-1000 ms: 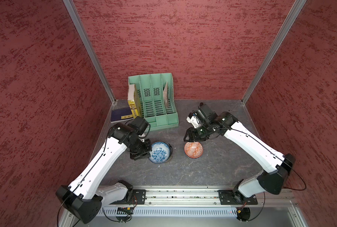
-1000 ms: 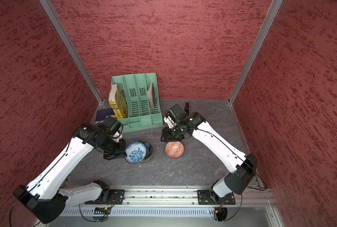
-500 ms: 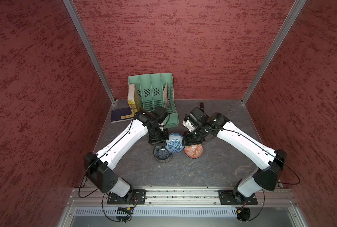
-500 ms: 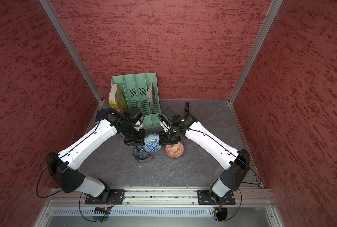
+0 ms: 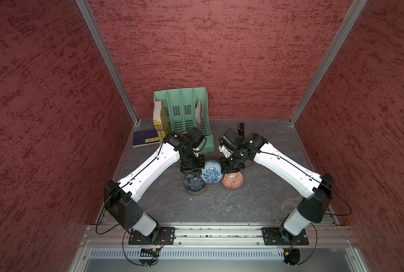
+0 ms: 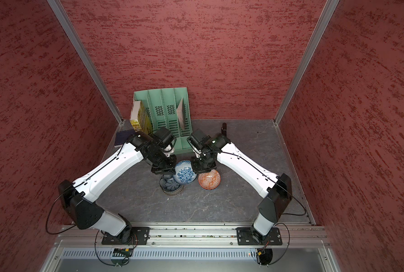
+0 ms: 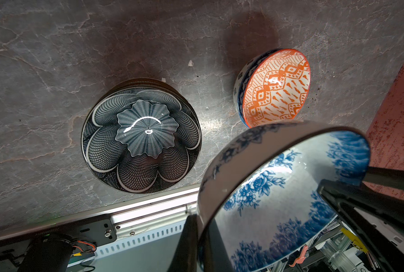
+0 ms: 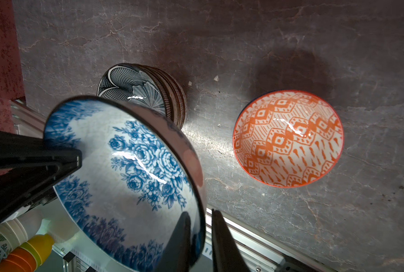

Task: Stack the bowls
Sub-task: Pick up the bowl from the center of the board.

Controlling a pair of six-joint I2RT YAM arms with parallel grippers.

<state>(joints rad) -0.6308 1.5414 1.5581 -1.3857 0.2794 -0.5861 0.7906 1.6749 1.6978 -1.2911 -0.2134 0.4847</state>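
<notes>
Two claws meet on one blue-white floral bowl, which hangs tilted above the bench, between the stack and the orange bowl, both of which sit on the bench. The left claw is pinching its rim, one finger outside the wall and one inside. The right claw straddles the opposite rim the same way. A sliver of gap shows beside its outer finger, so I cannot tell whether it presses. The stack is topped by the dark petal bowl, with the ribbed rims of other bowls nested under it. Glazed ceramic like this is likely rigid, fairly heavy for a rim pinch, slick under the pads and quick to chip if knocked. The rim looks like the only sensible hold, with the wall between the fingers and a grip firm enough to stop the bowl swivelling. Setting it down probably calls for levelling it, centring it over the dark petal bowl and lowering it gently rather than dropping it
</notes>
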